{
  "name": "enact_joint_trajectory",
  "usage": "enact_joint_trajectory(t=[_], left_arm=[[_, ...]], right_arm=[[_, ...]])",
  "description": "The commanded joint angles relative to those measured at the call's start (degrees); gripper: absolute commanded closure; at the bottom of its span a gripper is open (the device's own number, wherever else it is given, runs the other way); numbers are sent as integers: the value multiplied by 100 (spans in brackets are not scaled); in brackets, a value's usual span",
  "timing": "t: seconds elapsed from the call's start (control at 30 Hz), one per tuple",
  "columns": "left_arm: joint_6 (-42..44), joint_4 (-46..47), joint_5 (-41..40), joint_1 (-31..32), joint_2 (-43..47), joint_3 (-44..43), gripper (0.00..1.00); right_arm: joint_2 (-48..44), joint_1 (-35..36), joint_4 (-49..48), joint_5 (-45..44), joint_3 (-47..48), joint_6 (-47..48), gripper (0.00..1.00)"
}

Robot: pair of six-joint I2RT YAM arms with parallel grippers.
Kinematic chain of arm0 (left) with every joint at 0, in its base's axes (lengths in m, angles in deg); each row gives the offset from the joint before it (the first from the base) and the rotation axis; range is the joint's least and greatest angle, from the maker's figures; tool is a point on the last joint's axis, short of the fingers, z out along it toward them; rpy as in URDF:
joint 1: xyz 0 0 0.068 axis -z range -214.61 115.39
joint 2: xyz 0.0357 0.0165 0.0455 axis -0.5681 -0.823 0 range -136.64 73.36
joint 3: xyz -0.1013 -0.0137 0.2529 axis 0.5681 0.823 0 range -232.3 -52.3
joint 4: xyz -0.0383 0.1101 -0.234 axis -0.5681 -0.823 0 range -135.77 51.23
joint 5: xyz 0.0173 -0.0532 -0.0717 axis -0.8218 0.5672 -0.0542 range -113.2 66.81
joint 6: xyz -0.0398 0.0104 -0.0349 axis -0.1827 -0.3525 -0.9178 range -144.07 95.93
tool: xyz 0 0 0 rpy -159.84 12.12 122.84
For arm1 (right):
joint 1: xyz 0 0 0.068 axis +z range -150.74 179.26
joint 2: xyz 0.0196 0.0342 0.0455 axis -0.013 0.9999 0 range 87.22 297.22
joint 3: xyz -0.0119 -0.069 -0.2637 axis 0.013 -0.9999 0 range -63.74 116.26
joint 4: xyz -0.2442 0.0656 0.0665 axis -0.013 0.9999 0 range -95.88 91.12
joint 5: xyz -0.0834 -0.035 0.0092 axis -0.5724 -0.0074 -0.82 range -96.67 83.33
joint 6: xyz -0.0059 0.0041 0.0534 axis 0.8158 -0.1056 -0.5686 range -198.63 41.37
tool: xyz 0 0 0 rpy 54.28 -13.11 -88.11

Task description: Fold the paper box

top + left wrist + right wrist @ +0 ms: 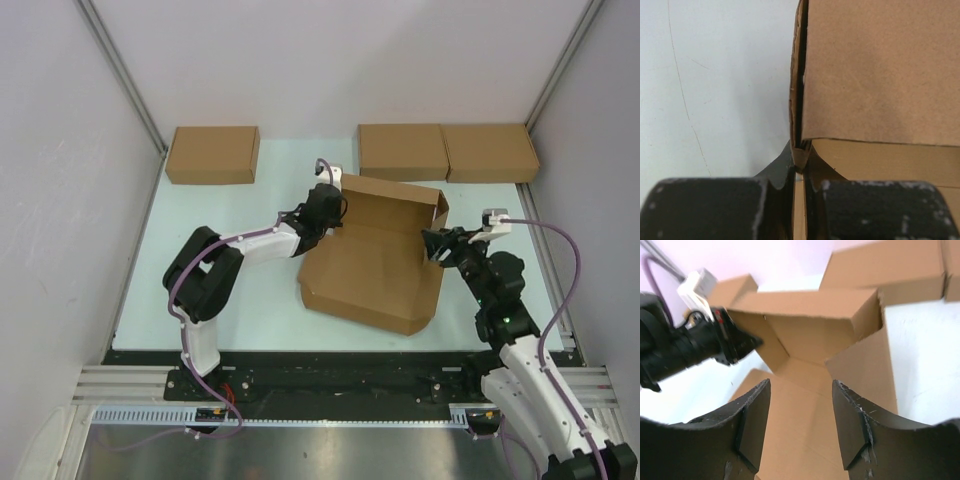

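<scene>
The paper box (375,265) is sitting half-folded in the middle of the table (225,300), its far and side walls standing and its wide panel lying flat toward the near edge, while three closed boxes (212,154) are lining the far edge. The left arm is reaching forward, elbow bent, and the left gripper (325,205) is clenching the box's left wall between its fingers (710,210). The right arm is leaning in from the near right corner, the right gripper (432,245) holding its jaws apart, released, just beside the box's right wall.
</scene>
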Motion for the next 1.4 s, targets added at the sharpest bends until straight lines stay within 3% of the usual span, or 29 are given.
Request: enact_joint_trajectory(t=[0.0,0.3,0.67,1.23,1.37], left_arm=[[29,-1336,-91,-40,-384,226,100],[-14,-1257,-56,-40,-217,305,100],[-50,-1205,6,-31,-156,349,100],[-32,-1161,-65,22,-59,436,100],[-155,-1117,14,57,46,568,100]], right_arm=[[-471,-45,584,-446,326,129,43],[-77,-608,945,-1150,63,-249,44],[1382,-758,-408,-553,-88,-284,45],[2568,-442,-1401,-727,255,-100,44],[2727,129,-1533,-1701,361,163,45]])
